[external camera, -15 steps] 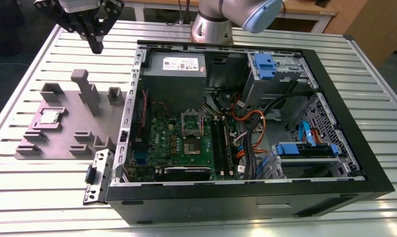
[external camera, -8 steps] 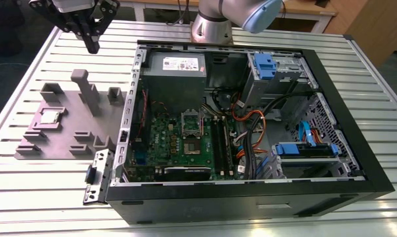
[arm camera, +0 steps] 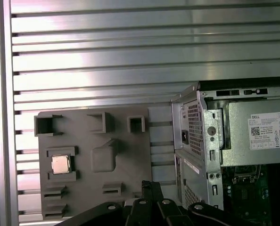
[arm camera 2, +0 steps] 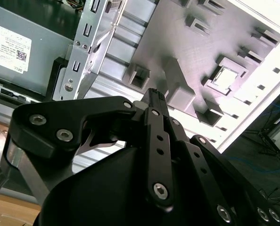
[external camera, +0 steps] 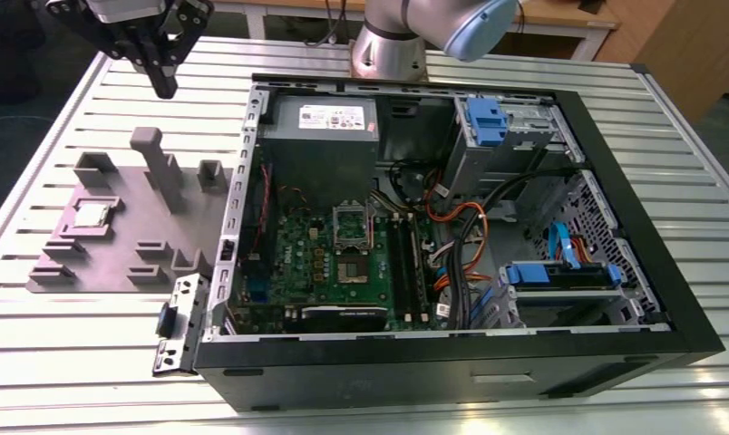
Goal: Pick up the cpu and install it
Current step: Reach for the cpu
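Presently, the slatted aluminium table (external camera: 704,181) is carrying everything below the end effector. The open black computer case (external camera: 401,372) is lying lower than the black two-finger gripper (external camera: 162,86), off toward the exterior view's right. The flat grey moulded fixture plate (external camera: 104,254) is lying beneath the gripper, just beside the case. The gripper is hovering with its fingers pressed together, grasping nothing. The small square silvery cpu (external camera: 92,214) is sitting in a recess of the plate, well apart from the fingertips.
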Controlling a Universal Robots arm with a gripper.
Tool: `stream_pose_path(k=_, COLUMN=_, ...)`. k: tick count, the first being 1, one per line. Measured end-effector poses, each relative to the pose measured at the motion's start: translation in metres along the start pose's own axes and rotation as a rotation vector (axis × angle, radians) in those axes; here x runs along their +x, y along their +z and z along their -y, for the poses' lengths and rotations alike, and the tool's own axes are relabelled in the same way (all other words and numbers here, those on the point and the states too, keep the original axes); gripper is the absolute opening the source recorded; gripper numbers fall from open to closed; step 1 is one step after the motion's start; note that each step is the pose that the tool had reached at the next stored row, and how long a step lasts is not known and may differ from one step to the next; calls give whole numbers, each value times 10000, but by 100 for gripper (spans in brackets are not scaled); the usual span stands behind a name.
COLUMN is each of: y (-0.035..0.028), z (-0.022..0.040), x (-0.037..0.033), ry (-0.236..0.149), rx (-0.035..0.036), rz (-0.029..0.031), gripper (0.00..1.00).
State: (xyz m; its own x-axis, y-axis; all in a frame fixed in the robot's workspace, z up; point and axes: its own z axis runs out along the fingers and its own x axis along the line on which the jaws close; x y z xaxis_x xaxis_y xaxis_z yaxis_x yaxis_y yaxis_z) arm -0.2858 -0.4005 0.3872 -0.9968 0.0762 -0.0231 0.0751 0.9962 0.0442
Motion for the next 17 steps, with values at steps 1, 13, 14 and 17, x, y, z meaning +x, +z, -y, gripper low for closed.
stream_pose_path(k=1, y=1, z=1, x=7, ry=0, rx=-1, rz=1, gripper=11)
stream_pose_path(k=13, y=1, z=6, x=83, ry=0, rx=0, rz=1, gripper=11)
stream_pose_path(k=14, y=1, z=7, x=90, ry=1, rx=0, rz=0, gripper=11)
stream_pose_path(k=17, y=3, z=9, x=112, ry=0, rx=-1, rz=0, gripper=11)
